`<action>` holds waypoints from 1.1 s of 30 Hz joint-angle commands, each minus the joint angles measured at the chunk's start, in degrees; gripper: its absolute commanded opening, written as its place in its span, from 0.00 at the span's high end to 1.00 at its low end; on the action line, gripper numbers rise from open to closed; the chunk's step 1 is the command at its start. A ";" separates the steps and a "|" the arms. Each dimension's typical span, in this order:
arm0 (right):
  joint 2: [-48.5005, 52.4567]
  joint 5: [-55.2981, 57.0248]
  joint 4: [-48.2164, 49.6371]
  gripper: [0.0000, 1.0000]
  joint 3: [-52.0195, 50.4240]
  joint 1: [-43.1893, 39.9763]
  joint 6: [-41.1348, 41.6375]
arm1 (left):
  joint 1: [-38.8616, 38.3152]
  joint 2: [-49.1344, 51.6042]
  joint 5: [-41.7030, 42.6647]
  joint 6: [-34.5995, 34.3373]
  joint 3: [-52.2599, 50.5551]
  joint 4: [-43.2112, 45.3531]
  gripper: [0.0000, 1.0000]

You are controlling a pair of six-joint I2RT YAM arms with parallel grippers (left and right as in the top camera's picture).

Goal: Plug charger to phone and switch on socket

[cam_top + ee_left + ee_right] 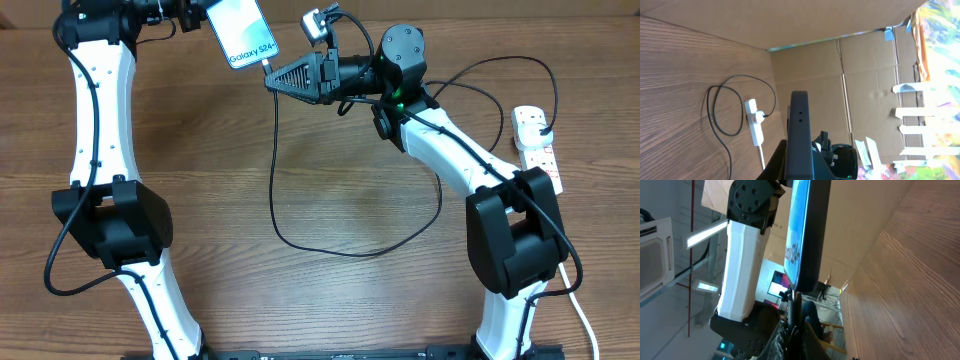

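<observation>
Plainly, the phone [243,33] screen reads "Galaxy S24+".

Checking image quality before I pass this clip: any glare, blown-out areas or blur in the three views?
Overhead: evenly lit and sharp, the phone screen bright yet its text readable, only soft shadows on the table. Left wrist: right side washed out; the phone's dark edge looms close. Right wrist: screen glows blue, its text steeply skewed; a light strip is blown out.

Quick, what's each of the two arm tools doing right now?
Left tool: closed, holding the phone.
Right tool: closed, holding the charger by its connector tip, at the phone's lower edge.
</observation>
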 commanded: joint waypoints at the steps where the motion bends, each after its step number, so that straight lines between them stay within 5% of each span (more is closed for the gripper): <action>1: -0.07 1.03 0.44 0.96 0.92 -0.11 0.46 | 0.24 -0.20 2.71 -0.70 0.70 0.44 0.96; 33: -0.04 2.12 0.39 0.96 0.92 -0.13 0.17 | -2.38 -0.20 -0.92 -2.69 0.70 0.42 0.96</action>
